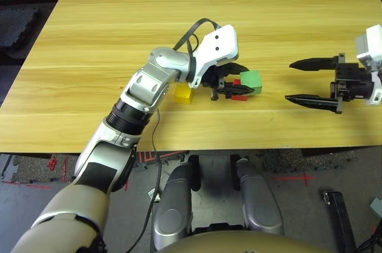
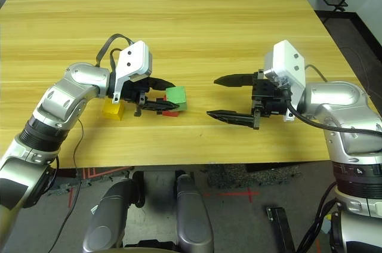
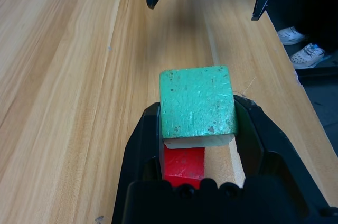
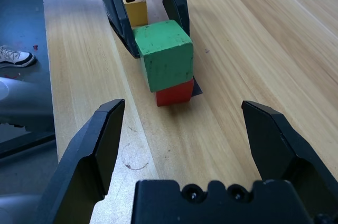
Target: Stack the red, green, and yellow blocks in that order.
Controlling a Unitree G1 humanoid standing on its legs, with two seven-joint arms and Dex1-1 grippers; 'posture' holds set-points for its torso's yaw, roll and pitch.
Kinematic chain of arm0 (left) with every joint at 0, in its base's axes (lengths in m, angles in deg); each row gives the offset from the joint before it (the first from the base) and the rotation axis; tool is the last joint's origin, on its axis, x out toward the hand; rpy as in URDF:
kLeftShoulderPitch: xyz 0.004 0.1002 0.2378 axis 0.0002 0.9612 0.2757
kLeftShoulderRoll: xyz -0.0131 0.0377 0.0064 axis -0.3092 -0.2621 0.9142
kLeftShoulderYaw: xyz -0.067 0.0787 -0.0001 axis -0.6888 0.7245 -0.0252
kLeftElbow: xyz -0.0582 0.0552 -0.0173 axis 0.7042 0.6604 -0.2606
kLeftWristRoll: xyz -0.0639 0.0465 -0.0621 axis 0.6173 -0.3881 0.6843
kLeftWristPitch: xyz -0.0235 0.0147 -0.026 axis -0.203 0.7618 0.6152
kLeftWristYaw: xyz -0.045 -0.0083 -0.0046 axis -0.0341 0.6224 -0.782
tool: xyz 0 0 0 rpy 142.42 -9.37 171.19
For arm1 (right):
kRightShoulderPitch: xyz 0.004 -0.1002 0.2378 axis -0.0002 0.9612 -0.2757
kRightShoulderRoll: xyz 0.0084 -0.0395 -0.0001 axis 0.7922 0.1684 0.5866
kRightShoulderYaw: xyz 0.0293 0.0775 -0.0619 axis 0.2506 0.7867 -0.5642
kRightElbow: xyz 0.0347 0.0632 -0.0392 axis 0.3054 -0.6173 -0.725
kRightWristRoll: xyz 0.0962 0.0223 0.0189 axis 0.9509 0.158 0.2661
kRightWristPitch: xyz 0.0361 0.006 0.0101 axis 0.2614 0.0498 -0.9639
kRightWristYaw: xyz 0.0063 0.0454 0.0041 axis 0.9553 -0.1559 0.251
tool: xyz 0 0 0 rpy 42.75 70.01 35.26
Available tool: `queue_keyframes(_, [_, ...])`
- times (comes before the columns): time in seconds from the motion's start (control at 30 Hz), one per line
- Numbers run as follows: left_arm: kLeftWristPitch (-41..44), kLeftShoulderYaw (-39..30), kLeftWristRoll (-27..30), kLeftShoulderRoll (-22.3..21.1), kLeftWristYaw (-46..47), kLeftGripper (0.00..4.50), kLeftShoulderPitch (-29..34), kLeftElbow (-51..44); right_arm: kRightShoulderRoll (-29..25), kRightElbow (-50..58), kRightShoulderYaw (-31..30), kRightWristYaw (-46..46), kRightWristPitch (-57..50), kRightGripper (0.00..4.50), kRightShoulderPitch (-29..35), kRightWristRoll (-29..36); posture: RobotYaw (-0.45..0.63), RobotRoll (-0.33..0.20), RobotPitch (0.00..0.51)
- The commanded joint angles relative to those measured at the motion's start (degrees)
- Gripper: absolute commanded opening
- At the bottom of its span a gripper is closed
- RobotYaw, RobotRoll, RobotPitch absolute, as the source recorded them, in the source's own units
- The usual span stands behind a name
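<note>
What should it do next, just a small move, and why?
Probably ease the left tool down slightly, then let go: it grips the green matte cube over the red matte cube, and the green one looks slightly off-centre, so a small nudge into line may help first.

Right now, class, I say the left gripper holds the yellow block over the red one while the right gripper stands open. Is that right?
Not quite: the left gripper holds the green block, as the left wrist view shows. The rest stands.
</note>
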Motion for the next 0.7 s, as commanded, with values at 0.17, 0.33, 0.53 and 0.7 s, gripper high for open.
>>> queue_keyframes(0.17, [-2.39, 1.16, -2.08, 0.44, -1.43, 2.00, 0.27, 1.59, -0.14, 0.42, -0.05, 0.34, 0.43, 4.50, -0.07, 0.38, 0.16, 0.084, 0.298])
queue_keyframes(0.33, [-5.47, 1.72, -4.03, 0.29, -1.89, 2.00, 0.49, 3.74, -0.19, 0.34, -0.10, 0.50, 0.40, 4.50, -0.43, 0.39, 0.16, 0.081, 0.298])
queue_keyframes(0.53, [-7.24, 1.57, -4.87, 0.28, -2.28, 2.00, 0.49, 5.59, -0.04, 0.31, -0.33, 0.68, 0.23, 4.50, -0.73, 0.47, 0.16, 0.079, 0.301])
queue_keyframes(0.7, [-7.02, 1.73, -4.74, 0.43, -2.32, 2.00, 0.90, 5.21, 0.13, 0.53, -0.55, 0.80, 0.17, 4.50, -0.52, 0.52, 0.16, 0.078, 0.305])
